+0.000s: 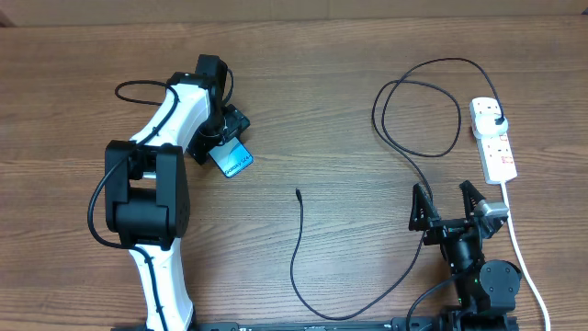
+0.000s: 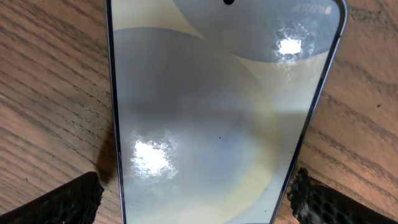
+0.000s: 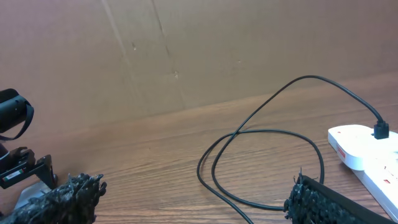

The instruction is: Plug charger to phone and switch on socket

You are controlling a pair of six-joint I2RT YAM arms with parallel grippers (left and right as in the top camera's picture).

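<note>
Phone (image 1: 231,159) sits screen-up on the worktop (image 1: 322,101), left of centre, between the fingers of the left gripper (image 2: 193,202). That gripper is spread wide, with its left finger clear of the phone's edge, so no clamp. Charger (image 1: 293,267): plug (image 1: 497,120) is in the far-end outlet of the socket (image 1: 493,140) at right. The cable loops and swings round by the near edge. Connector tip (image 1: 299,193) lies loose mid-worktop, well apart from the phone. Right gripper (image 1: 446,204) is open and empty, beside the socket's white cord (image 1: 519,248).
</note>
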